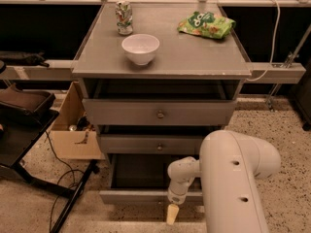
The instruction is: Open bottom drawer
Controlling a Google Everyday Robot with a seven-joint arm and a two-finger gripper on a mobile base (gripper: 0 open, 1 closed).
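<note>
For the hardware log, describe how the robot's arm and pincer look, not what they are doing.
The arm is a thick, smooth, glossy white tube with rounded ends and a few small dark holes. A slimmer white wrist branches off it. The pincer, just in front of the bottom drawer, ends in a pale tan tip. No cables or markings show on them.

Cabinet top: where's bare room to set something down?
Free: the cabinet top front right, between the white bowl and the right edge, in front of the green bag; also a strip left of the bowl. Crowded: the back, with the can and the bag. The gripper hangs at the open bottom drawer front.
</note>
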